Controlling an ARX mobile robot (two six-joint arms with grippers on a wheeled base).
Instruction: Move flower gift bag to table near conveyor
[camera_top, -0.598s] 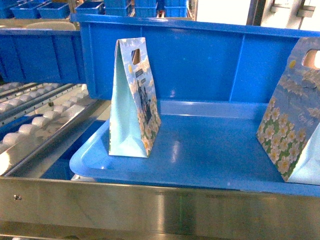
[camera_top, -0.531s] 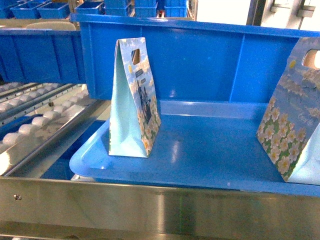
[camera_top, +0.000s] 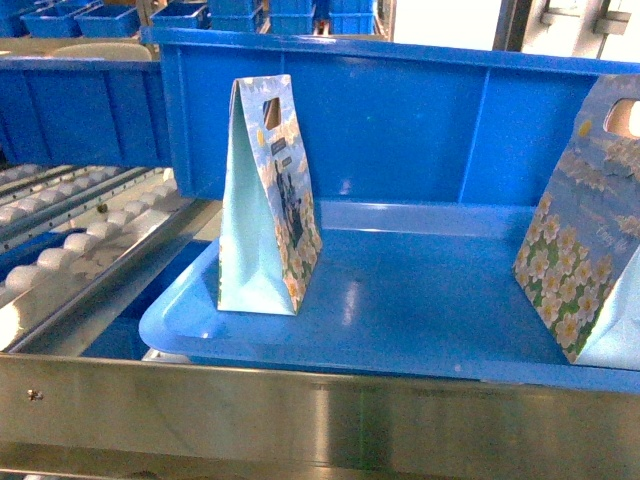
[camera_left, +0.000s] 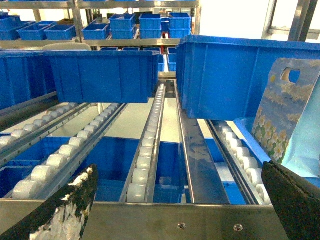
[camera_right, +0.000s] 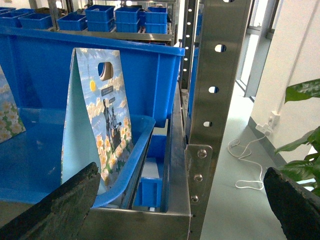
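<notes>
Two flower gift bags stand upright in a blue tray (camera_top: 400, 340) on the conveyor (camera_top: 70, 250). One bag (camera_top: 268, 200) is at the tray's left, the other (camera_top: 585, 250) at its right edge. The left wrist view has a bag (camera_left: 282, 110) to the right, beyond the rollers (camera_left: 150, 145). My left gripper (camera_left: 177, 205) is open and empty, in front of the steel rail. The right wrist view shows a bag (camera_right: 100, 120) at the tray corner, left of my open, empty right gripper (camera_right: 182, 205). The table is out of view.
A tall blue bin (camera_top: 400, 120) stands right behind the tray. More blue bins (camera_left: 100, 75) sit on the sloping lanes and back shelves. A steel front rail (camera_top: 320, 420) crosses low. A steel post (camera_right: 215, 100), a cable on the floor (camera_right: 250, 165) and a plant (camera_right: 305, 125) lie to the right.
</notes>
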